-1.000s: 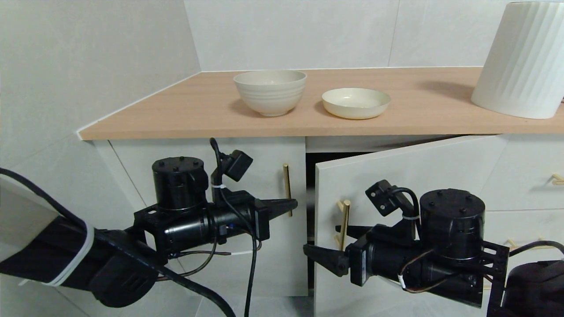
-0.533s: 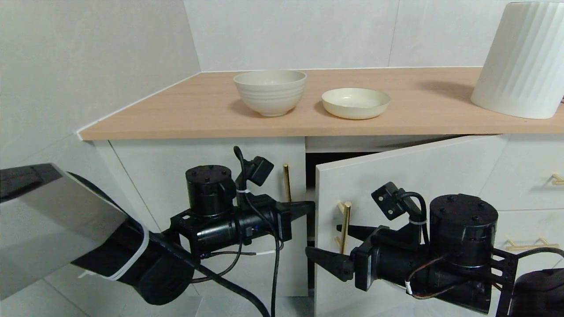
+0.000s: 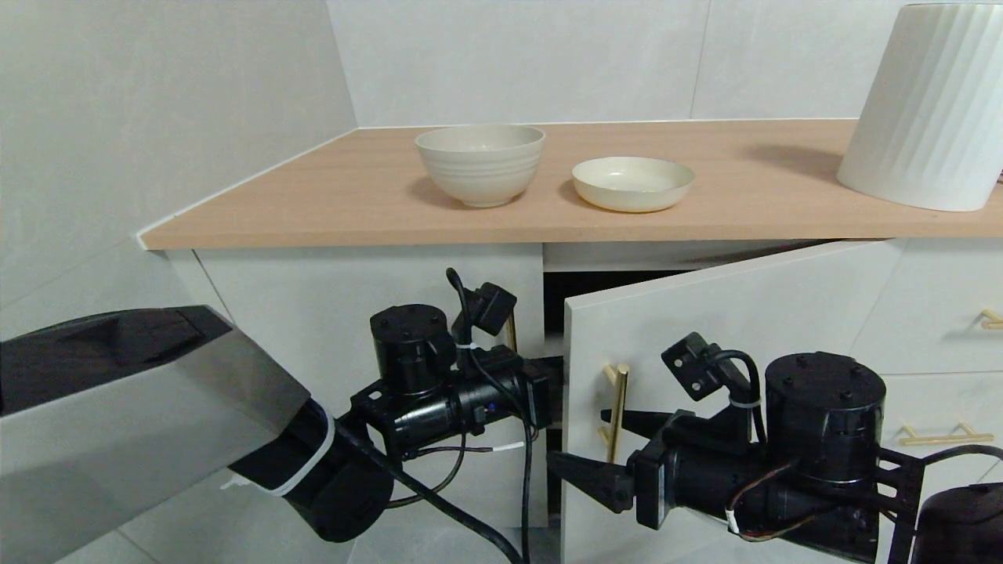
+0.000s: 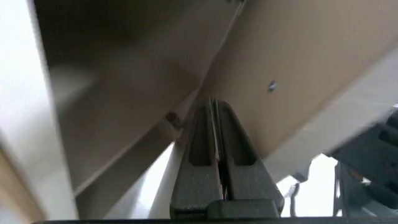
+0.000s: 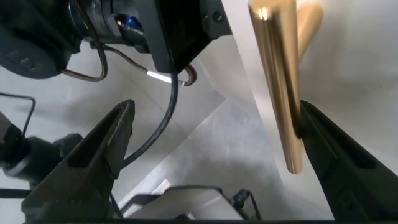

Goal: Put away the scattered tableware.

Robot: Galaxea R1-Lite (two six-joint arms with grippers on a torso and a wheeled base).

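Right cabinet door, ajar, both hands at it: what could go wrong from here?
The left hand, shut, pokes into the gap beside the door edge; it could get pinched or scrape the panel.
The right hand straddles the gold handle open, so nothing holds the door.
The hands are close; the left arm's cable might snag.

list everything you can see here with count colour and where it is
bowl: 1, cream, on the countertop, left of the dish
dish: 1, cream, shallow, on the countertop
ribbed cylinder: 1, white, countertop's right end
countertop: 1, light wood, above the cabinets
closed door: 1, white, left
ajar door: 1, white, right
bar handles: 4, gold, one per door and two on the drawers at the right
left gripper: 1, black, jaws shut, at the gap between doors
right gripper: 1, black, jaws open either side of the ajar door's handle
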